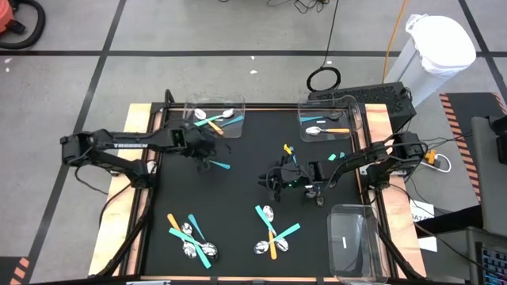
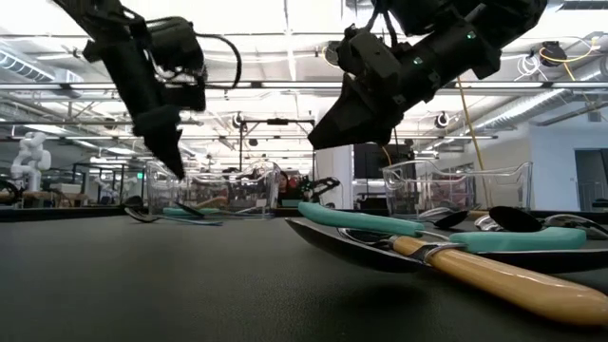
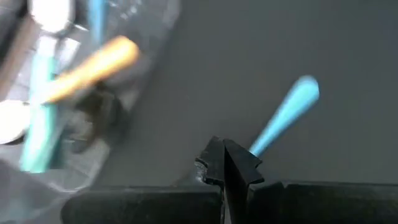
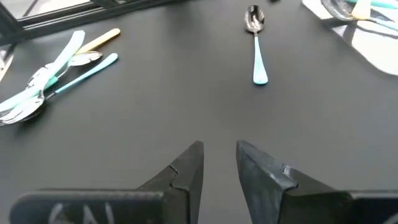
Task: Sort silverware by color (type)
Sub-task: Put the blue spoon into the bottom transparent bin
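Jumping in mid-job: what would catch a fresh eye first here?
Teal and orange silverware lies in two loose piles along the black mat's near edge. The left gripper is shut and empty above a teal-handled utensil just in front of the far-left clear bin; the right gripper hovers open mid-table.

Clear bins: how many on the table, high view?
3. One bin at the far left, one at the far right, one at the near right edge. No others show.
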You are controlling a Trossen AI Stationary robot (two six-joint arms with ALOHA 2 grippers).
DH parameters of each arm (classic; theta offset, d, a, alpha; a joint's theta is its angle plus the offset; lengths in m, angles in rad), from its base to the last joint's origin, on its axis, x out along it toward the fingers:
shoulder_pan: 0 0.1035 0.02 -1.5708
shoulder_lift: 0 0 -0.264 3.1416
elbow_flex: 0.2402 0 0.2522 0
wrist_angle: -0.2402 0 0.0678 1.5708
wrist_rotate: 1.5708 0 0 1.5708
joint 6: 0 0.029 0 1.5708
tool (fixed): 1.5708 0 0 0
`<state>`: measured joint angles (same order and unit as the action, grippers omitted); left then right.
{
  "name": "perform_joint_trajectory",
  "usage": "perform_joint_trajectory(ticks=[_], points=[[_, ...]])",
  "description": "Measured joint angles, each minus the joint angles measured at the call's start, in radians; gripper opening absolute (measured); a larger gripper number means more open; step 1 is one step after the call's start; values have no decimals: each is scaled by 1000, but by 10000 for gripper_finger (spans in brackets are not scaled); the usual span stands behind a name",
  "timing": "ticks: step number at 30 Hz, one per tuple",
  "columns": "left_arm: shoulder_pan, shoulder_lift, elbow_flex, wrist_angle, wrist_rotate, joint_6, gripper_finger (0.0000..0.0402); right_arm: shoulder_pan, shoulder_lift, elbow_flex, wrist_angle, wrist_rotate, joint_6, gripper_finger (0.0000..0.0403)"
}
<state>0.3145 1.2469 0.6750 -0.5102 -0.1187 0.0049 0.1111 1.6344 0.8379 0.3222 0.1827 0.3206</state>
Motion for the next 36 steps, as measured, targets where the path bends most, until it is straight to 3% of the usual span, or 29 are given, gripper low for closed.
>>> perform_joint_trajectory(ticks=[12,20,23,27,33,36], points=[[-14,191,-28,58,9,88,9,22,0,0,1,0,1,94],[-14,233,-26,89,14,153,128,22,0,0,-24,1,8,93],[-14,239,-26,89,-2,159,153,22,0,0,-28,1,8,93],[-9,242,-26,88,-1,139,128,22,0,0,-29,2,8,93],[-7,243,-25,76,25,90,14,22,0,0,-28,1,27,93],[-9,237,-10,69,24,19,10,30,0,0,-25,1,45,93]])
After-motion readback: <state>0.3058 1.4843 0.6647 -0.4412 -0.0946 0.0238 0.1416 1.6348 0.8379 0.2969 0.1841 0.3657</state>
